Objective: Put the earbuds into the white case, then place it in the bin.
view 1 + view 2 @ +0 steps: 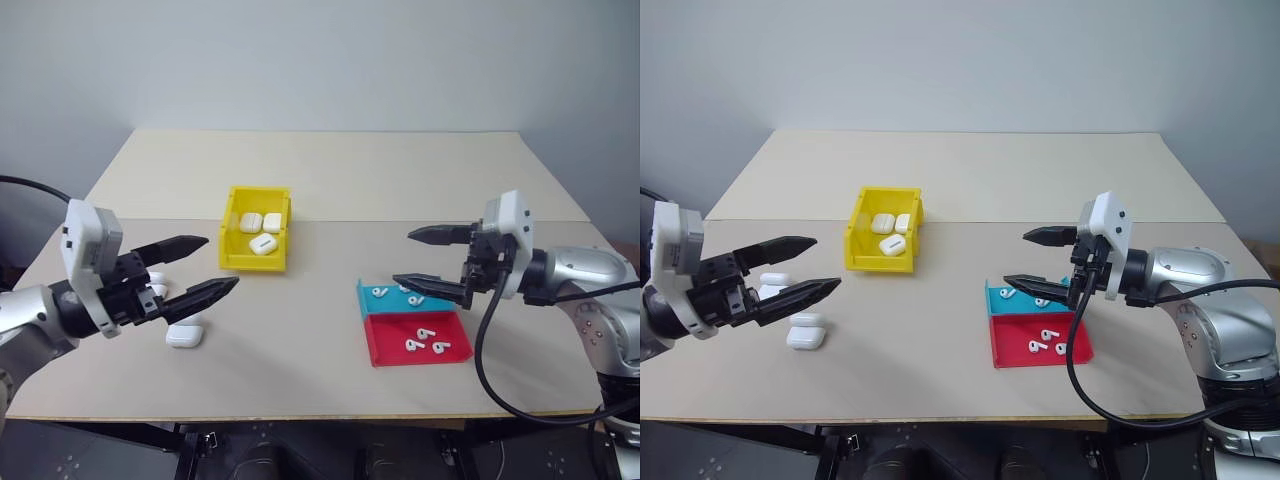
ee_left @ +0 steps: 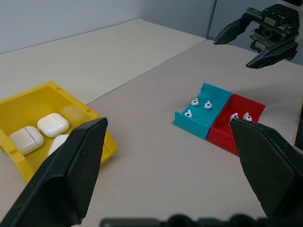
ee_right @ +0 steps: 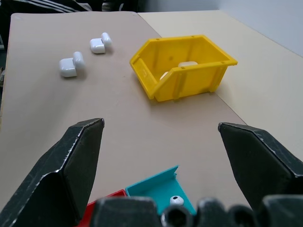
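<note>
The yellow bin stands left of the table's centre with three closed white cases inside. Two more white cases lie with lids open at the table's left: one just below my left gripper, the other beside it. Several earbuds lie in a red tray and a teal tray at the right. My right gripper hovers above the teal tray. Both grippers are open and hold nothing.
The pale table has a seam across its middle, with bare surface behind the bin and between bin and trays. A black cable hangs from my right arm over the front right edge.
</note>
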